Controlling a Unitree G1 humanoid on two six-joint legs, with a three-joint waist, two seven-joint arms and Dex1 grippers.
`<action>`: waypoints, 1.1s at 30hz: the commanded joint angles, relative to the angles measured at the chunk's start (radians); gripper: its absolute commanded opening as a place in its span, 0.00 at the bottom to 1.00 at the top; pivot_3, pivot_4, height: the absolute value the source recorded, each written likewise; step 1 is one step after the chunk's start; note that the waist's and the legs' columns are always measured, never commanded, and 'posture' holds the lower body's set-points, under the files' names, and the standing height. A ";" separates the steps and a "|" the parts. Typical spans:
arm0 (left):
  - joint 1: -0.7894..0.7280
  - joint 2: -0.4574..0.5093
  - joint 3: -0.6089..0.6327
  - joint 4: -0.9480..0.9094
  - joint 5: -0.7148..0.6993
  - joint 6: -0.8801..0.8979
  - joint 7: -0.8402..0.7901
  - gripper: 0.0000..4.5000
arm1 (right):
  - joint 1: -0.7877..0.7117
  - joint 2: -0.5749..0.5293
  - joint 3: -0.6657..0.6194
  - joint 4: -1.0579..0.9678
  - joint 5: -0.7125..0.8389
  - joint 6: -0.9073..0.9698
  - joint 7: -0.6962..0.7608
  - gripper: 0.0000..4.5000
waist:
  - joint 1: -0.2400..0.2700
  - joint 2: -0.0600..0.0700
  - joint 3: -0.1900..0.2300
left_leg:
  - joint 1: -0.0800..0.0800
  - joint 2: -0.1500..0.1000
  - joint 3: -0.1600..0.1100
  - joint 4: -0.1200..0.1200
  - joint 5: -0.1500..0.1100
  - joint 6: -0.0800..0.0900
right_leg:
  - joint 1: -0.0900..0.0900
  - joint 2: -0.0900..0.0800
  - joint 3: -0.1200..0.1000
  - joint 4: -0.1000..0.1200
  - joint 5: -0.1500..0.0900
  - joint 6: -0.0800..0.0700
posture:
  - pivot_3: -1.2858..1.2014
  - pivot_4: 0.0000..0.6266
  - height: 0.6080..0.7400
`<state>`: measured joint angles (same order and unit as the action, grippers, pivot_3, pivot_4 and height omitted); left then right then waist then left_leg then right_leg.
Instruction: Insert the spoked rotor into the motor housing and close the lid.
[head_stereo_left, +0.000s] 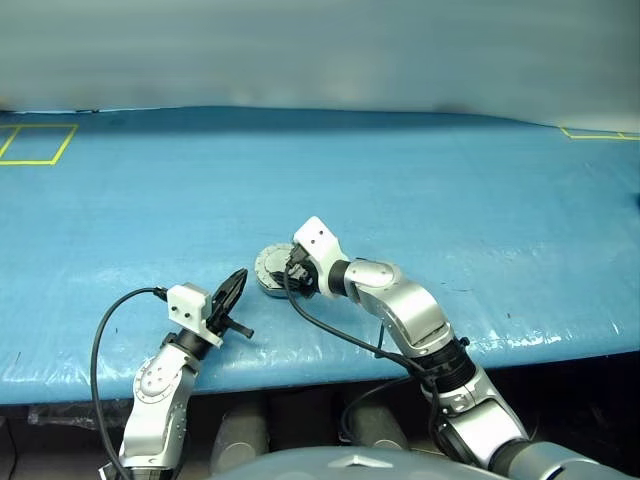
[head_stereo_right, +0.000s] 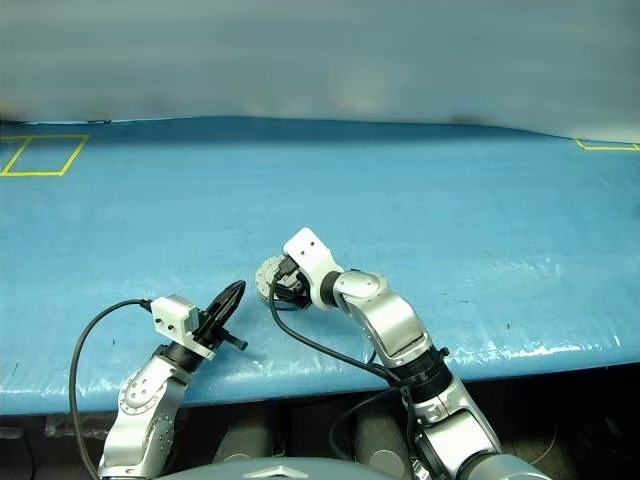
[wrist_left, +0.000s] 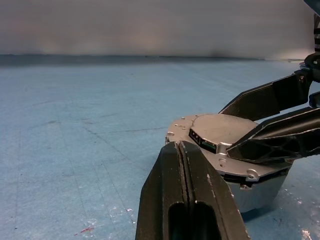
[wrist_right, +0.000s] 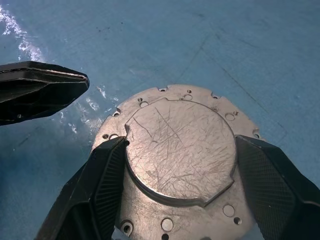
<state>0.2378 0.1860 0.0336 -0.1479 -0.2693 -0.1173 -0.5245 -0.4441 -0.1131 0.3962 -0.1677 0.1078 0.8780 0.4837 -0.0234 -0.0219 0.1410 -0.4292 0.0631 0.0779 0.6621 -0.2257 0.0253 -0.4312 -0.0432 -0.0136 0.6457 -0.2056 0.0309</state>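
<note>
Near the table's (head_stereo_left: 120, 330) front edge, the right tool (wrist_right: 177, 165) straddles the closed lid (wrist_right: 180, 150), fingers apart, likely pressing it; the left tool (head_stereo_left: 232, 296) waits beside it, fingers together.

Closed lid (wrist_right: 182, 150), right hand (wrist_right: 180, 190) fingers straddling it
</note>
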 joint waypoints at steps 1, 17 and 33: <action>-0.003 0.004 0.007 -0.008 -0.007 -0.023 0.002 0.00 | 0.007 0.001 0.014 -0.034 0.000 -0.005 -0.010 0.68 | 0.000 0.000 0.000 | 0.000 0.000 0.000 0.000 0.000 0.000 | 0.000 0.000 0.000 0.000 0.000 0.000 | 0.52 0.24 1.00; 0.003 0.006 0.006 -0.010 -0.007 -0.021 0.009 0.00 | 0.070 0.029 0.048 -0.012 -0.045 -0.013 -0.108 0.68 | -0.003 0.000 0.000 | 0.000 0.004 0.000 -0.001 0.000 0.000 | 0.000 0.000 0.000 -0.001 -0.001 0.001 | 0.52 0.24 1.00; -0.203 0.116 0.006 -0.091 -0.079 0.371 0.040 0.00 | 0.073 -0.012 0.065 -0.004 -0.050 -0.030 -0.070 0.68 | 0.000 0.001 -0.001 | 0.001 0.003 0.000 -0.001 0.000 0.000 | -0.002 -0.001 -0.001 -0.001 -0.002 0.003 | 0.52 0.24 1.00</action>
<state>0.0514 0.2953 0.0323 -0.1789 -0.3068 0.1704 -0.4923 -0.3873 -0.1183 0.4498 -0.1934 0.0624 0.8276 0.4124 -0.0238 -0.0212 0.1400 -0.4284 0.0654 0.0779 0.6611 -0.2259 0.0250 -0.4304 -0.0437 -0.0144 0.6449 -0.2074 0.0337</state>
